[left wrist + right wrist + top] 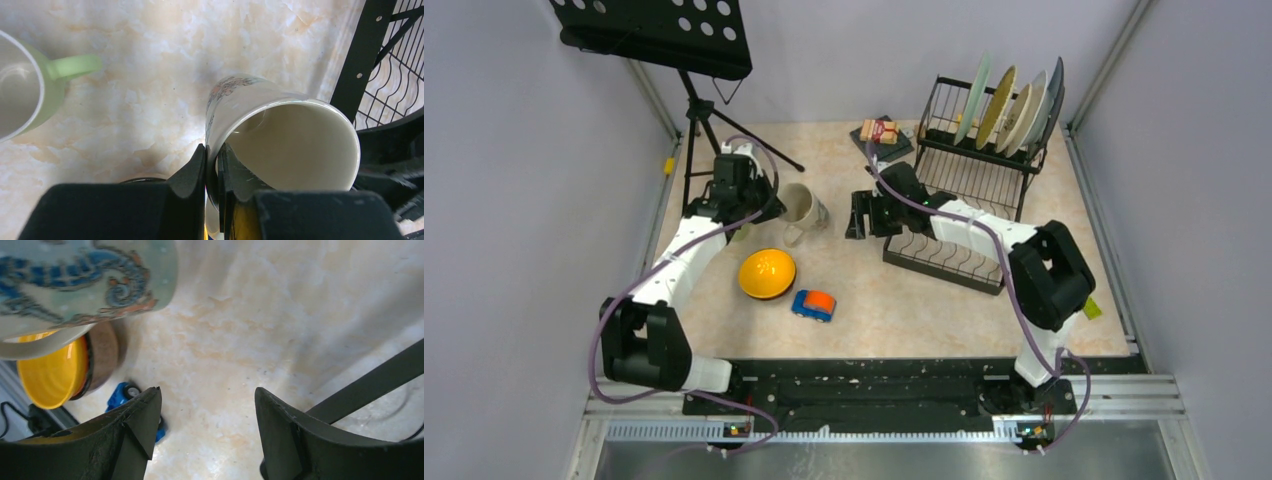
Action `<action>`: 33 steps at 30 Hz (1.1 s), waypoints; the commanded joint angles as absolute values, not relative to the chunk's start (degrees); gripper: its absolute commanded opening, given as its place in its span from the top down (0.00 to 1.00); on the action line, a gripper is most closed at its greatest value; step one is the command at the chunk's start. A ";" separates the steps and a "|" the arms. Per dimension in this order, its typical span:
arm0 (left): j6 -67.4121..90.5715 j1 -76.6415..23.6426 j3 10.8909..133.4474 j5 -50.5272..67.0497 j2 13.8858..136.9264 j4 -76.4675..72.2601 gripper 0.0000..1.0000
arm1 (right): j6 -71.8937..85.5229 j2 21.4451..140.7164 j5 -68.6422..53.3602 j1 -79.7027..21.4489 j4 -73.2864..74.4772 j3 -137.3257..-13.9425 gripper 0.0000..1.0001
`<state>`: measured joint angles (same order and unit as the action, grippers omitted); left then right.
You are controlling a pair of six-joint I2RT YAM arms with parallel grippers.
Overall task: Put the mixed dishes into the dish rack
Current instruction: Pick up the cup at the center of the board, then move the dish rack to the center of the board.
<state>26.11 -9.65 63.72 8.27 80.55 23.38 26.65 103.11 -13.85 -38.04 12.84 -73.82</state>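
Legible text: none; packet [879, 131] at twelve o'clock on the table [874, 290] bears a label too small to read; mug [280, 135] shows painted pattern only.

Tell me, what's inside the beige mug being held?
Nothing visible: the beige mug shows a bare cream inside. The left jaws pinch its rim, hiding the lowest part.

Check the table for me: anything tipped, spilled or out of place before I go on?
No spill or damage shows. The beige mug is held with its mouth upward, its wall pinched in the left gripper. A toy car sits beside the bowl; it is no dish.
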 commanded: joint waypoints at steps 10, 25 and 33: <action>27.02 -9.76 64.27 8.26 75.43 16.79 1.00 | 18.80 105.31 2.24 -39.82 25.97 -79.03 0.30; 27.31 -9.76 64.66 10.42 76.07 16.27 1.00 | 20.37 97.69 3.65 -39.81 26.74 -69.44 0.29; 29.36 -9.75 64.70 14.44 76.01 14.03 1.00 | 25.31 88.63 -1.65 -39.81 17.08 -60.12 0.29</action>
